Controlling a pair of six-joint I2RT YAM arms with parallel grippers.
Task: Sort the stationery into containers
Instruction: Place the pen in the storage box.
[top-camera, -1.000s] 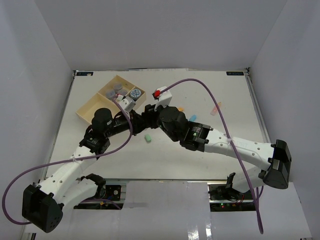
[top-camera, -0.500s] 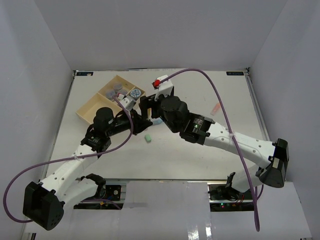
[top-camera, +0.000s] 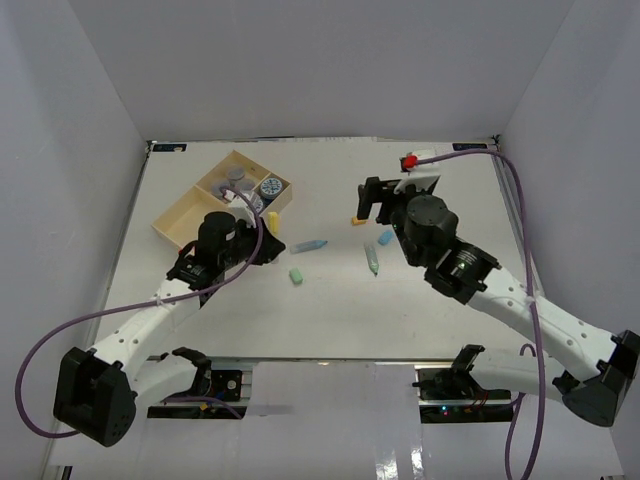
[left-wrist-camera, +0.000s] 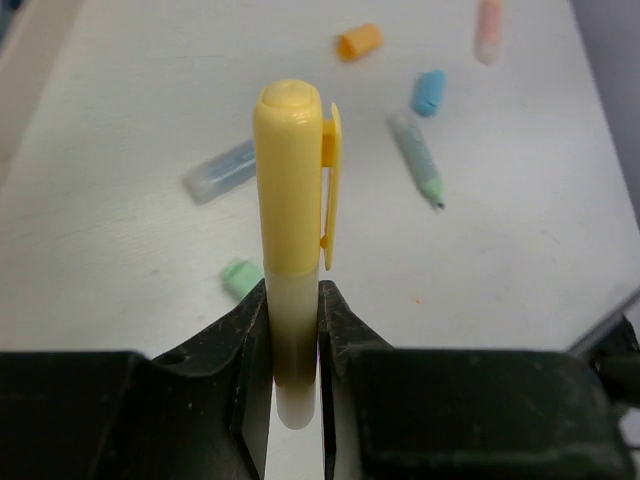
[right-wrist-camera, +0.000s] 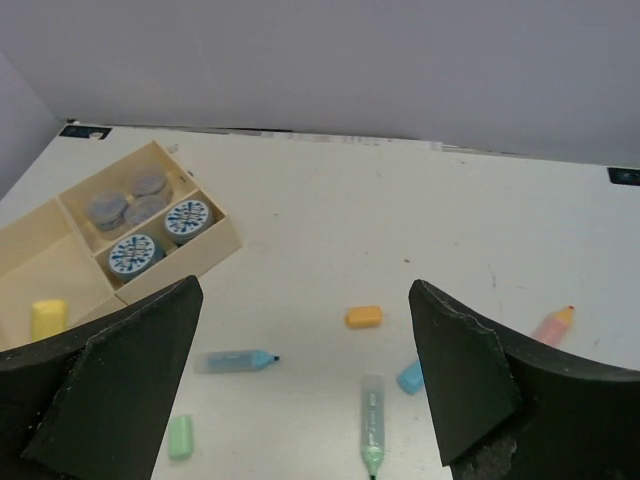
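Note:
My left gripper (left-wrist-camera: 293, 335) is shut on a yellow highlighter (left-wrist-camera: 292, 190), gripped near its pale end with the capped end pointing away. In the top view, that gripper (top-camera: 268, 242) hangs at the front edge of the pale-wood tray (top-camera: 182, 216). My right gripper (right-wrist-camera: 303, 286) is open and holds nothing, above the table's middle. Beneath it lie a blue highlighter (right-wrist-camera: 232, 360), a green highlighter (right-wrist-camera: 371, 420), a green cap (right-wrist-camera: 180, 436), an orange cap (right-wrist-camera: 364, 316), a blue cap (right-wrist-camera: 409, 377) and a pink highlighter (right-wrist-camera: 552, 325). Grey rolls (right-wrist-camera: 130, 195) and blue-and-white rolls (right-wrist-camera: 160, 235) fill the tray's small sections.
The tray's long section is empty. Purple cables loop over both arms. White walls close in the table on the left, back and right. In the top view the right arm (top-camera: 455, 265) covers the pink highlighter.
The right gripper opened and drew back to the right, away from the left gripper, which keeps the yellow highlighter and shifted slightly toward the tray.

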